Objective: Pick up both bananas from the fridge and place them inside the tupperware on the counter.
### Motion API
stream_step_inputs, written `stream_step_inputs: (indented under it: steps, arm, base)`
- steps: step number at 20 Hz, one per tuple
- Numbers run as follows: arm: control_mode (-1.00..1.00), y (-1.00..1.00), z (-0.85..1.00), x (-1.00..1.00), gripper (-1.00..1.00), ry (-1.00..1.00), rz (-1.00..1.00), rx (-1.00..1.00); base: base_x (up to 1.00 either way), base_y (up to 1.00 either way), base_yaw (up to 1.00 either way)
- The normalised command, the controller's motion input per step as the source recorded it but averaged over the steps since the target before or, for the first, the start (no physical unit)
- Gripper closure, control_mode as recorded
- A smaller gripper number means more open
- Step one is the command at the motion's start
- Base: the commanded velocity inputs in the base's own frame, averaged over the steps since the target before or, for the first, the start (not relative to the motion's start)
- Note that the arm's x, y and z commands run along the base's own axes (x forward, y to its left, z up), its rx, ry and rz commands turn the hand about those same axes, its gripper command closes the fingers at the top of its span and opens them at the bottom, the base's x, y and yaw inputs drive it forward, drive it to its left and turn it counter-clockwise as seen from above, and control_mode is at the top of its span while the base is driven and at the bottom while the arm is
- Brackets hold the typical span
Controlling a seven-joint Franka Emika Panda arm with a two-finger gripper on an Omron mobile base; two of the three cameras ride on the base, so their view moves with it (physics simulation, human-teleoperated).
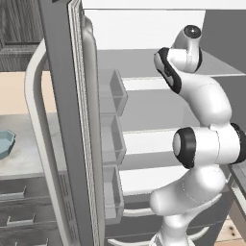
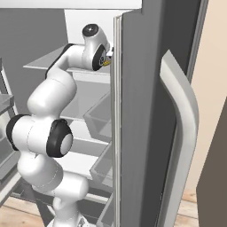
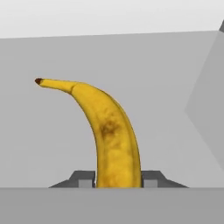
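Rising lengthwise from between our dark fingertips (image 3: 84, 178) in the hand view, the banana (image 3: 111, 140) curved up and left to a thin brown-tipped stem, its smooth yellow-orange skin mottled brown at mid-length. Our gripper (image 3: 118, 180) was clamped on its lower end, against a flat grey fridge (image 1: 144, 115) shelf. Outside, the light blue tupperware (image 1: 6, 142) sat on the marbled counter (image 1: 29, 158).

Both base views look forward from behind the arm (image 1: 202, 144), either side of it, into the fridge (image 1: 144, 110) — their shared ground. The hand view sits close inside.
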Motion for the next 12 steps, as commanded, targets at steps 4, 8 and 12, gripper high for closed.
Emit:
stream_step_inputs:
  steps: [4, 8, 12]
  arm:
    - [-1.0, 0.0, -0.12, -0.4, 1.0, -0.11, 0.0, 0.0]
    - [-1.0, 0.0, -0.01, -0.82, 1.0, -0.1, 0.0, 0.0]
    - [-1.0, 0.06, 0.03, -0.96, 1.0, -0.09, 0.0, 0.0]
  base:
    - [0.0, 0.0, 0.0]
    - [0.0, 0.0, 0.0]
    - [0.0, 0.0, 0.0]
